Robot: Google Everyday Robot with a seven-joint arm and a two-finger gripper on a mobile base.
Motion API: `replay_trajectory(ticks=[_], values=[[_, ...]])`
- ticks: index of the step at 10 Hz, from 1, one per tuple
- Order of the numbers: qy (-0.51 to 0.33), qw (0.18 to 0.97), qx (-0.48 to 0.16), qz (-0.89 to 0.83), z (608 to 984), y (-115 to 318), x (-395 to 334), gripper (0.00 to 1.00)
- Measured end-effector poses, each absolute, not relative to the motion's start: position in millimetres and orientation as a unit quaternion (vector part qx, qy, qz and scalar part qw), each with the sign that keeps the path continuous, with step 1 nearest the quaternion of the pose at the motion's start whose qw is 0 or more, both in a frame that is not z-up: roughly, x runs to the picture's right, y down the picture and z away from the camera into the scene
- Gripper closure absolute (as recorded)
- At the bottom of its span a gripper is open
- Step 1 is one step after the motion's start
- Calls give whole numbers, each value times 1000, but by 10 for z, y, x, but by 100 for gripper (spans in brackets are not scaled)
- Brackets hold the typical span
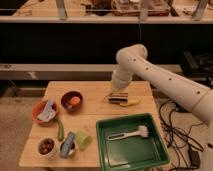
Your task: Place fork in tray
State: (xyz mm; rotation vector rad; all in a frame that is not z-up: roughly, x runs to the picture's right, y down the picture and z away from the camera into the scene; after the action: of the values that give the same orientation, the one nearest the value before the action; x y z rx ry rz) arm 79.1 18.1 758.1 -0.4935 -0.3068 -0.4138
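Pincer [119, 91] hangs low over the worktop [95, 112] at 1 o'clock; can't tell its grip state. Fork [131, 103] just below it, blurring into a dark tool [117, 98]. Tray [131, 154] fills the 5 o'clock corner, with a brush [129, 134] inside and free floor around it.

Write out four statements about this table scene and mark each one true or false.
1. The white brush lies in the green tray. True.
2. The fork is already in the tray. False: it lies on the table beyond the tray, beside a dark tool.
3. The gripper hangs over the tray. False: it is just above the dark tool, toward the table's far side.
4. The dark bowl holds something orange. True.
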Motion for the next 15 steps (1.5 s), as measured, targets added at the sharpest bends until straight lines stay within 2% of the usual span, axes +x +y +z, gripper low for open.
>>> replay_trajectory(ticks=[2, 4, 6, 8, 11, 12, 15], values=[[-86, 953, -249, -148, 7598, 460, 1256, 100], [-67, 957, -251, -130, 7597, 554, 1387, 100], [-70, 956, -258, -124, 7630, 528, 1382, 100], [-98, 943, -307, -78, 7602, 541, 1340, 100], [-74, 937, -340, -38, 7241, 742, 1463, 100], [-54, 936, -346, -29, 6965, 950, 1536, 100], [-42, 932, -359, -29, 6573, 1445, 1600, 100]])
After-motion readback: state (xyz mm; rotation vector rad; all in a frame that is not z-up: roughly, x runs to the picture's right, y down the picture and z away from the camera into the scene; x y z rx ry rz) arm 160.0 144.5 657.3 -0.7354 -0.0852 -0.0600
